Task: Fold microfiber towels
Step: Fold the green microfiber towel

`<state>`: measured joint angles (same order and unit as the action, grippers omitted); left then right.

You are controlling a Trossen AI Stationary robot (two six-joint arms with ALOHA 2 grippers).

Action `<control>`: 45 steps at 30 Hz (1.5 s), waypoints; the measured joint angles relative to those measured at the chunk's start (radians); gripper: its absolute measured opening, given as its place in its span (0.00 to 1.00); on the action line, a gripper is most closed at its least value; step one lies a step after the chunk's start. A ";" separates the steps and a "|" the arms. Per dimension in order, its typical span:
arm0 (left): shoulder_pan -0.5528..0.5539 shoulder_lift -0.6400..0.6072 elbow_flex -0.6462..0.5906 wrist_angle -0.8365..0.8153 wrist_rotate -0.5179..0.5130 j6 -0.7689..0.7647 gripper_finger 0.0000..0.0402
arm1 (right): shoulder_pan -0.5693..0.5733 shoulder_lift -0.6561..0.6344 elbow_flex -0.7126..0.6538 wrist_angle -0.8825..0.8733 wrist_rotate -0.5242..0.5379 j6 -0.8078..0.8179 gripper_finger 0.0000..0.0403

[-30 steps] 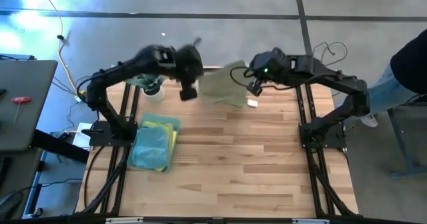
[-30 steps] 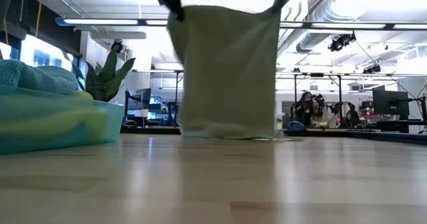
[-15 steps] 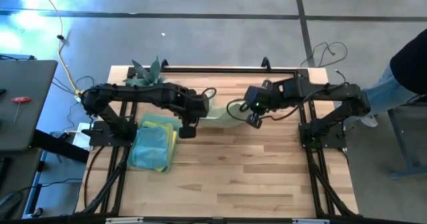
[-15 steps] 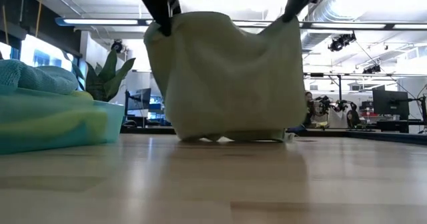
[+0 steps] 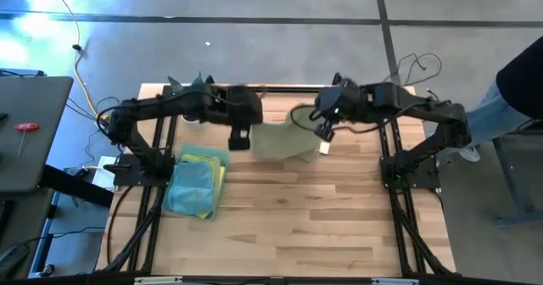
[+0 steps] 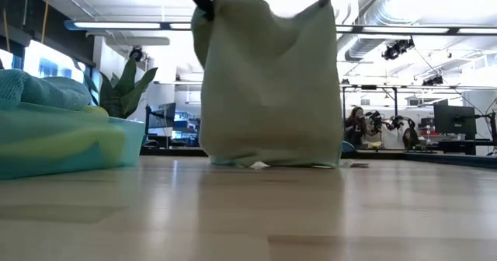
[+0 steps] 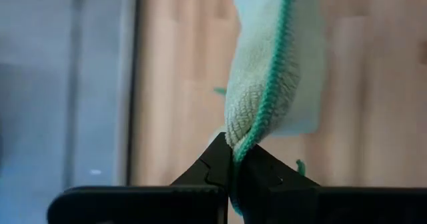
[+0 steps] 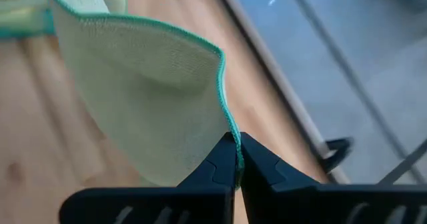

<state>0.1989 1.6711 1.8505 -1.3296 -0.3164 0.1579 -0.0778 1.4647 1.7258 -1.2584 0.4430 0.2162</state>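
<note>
Left gripper (image 7: 233, 159) and right gripper (image 8: 237, 152) each pinch a top corner of the pale green towel (image 6: 268, 82), now narrower, its bottom edge seemingly brushing the counter (image 6: 248, 214).

One hanging towel (image 6: 270, 78), one towel stack (image 5: 197, 183), one plant (image 6: 123, 90).

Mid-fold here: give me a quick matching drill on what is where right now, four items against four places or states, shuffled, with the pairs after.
Items:
1. pale green towel
2. left gripper
3. towel stack
4. potted plant

Places or states:
A. lying on the table's left side, by the left arm's base
B. shut on one top corner of the cloth
C. standing at the table's far left corner
D. hanging between both grippers, bottom edge on the wood

Pairs: 1-D, 2-B, 3-A, 4-C. The right gripper pinches the other corner.
</note>
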 joint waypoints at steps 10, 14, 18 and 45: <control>0.171 -0.001 0.175 0.036 -0.145 0.288 0.01 | -0.172 0.000 0.166 0.010 0.077 -0.220 0.00; 0.241 -0.001 0.207 0.067 -0.144 0.369 0.01 | -0.236 0.000 0.197 0.067 0.066 -0.297 0.00; 0.295 0.006 0.206 0.160 -0.142 0.397 0.01 | -0.296 0.017 0.197 0.163 0.053 -0.403 0.00; -0.120 0.061 -0.229 0.072 0.238 -0.421 0.01 | 0.054 0.098 -0.170 -0.142 -0.269 0.117 0.00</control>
<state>0.0794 1.7317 1.6216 -1.2572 -0.0788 -0.2630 -0.0236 1.5627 1.5559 -1.4007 0.1744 0.3331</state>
